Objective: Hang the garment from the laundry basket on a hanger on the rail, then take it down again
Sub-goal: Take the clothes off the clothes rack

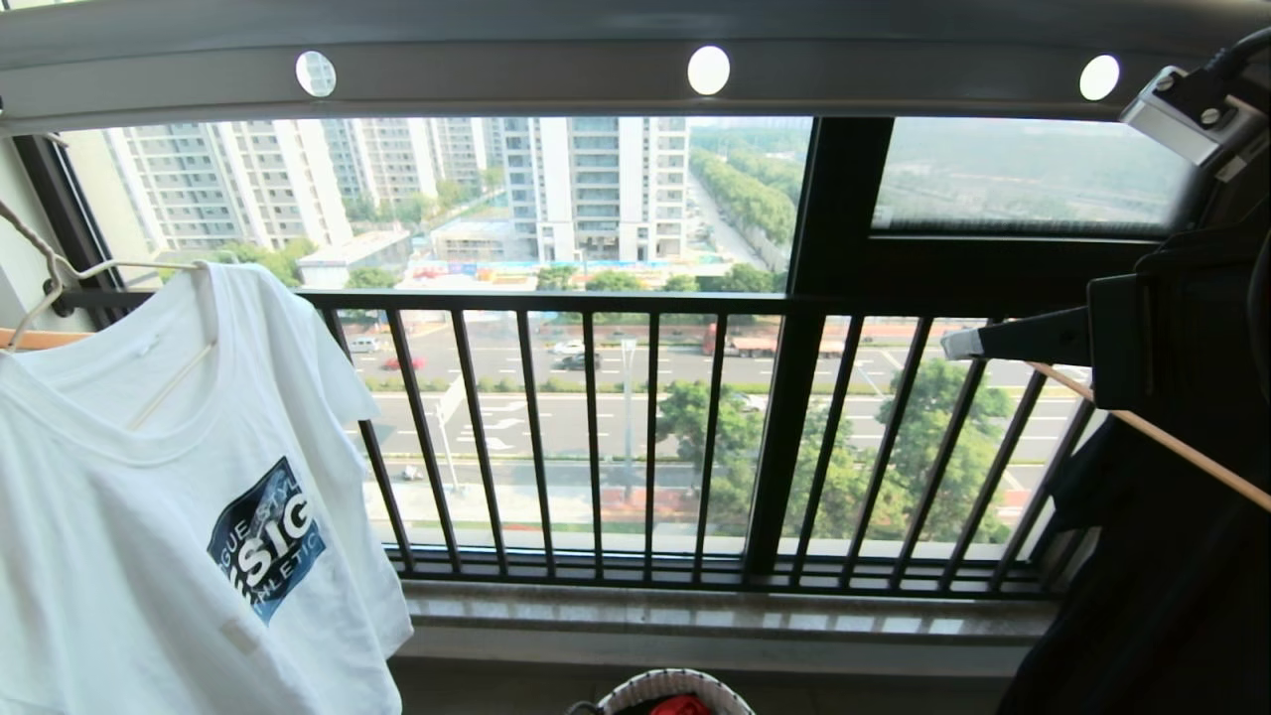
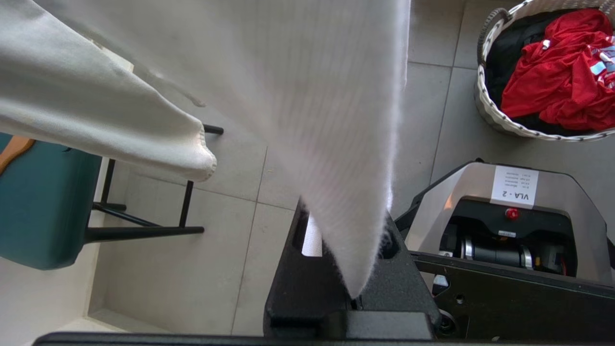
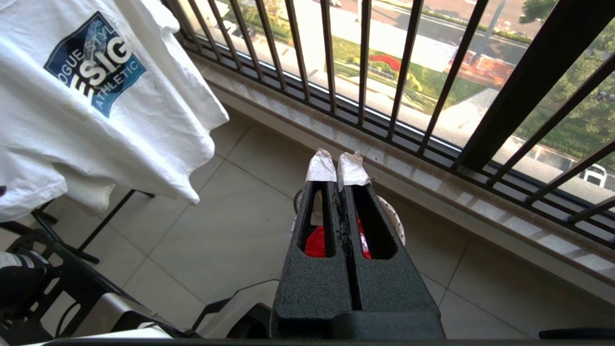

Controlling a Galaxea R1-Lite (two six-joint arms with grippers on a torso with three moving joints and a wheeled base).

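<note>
The garment (image 1: 149, 556), a white T-shirt with a dark blue chest logo, hangs at the left on the thin cream hanger (image 1: 174, 382). The hanger's hook runs up and out of the picture's left edge. The rail (image 1: 496, 74), grey with round holes, crosses the top. In the left wrist view my left gripper (image 2: 348, 228) is shut on a fold of the garment (image 2: 312, 96); its tips are hidden by cloth. My right gripper (image 3: 338, 166) is shut and empty, held out at the right (image 1: 958, 343), apart from the garment (image 3: 96, 120). The laundry basket (image 1: 675, 685) stands below.
The laundry basket (image 2: 485, 101) on the tiled floor holds red and dark clothes. A black barred window railing (image 1: 645, 437) lies ahead above a stone sill. A dark garment on a wooden hanger (image 1: 1152, 437) hangs at the right. A teal stool (image 2: 43, 206) and my own base (image 2: 480, 192) are below.
</note>
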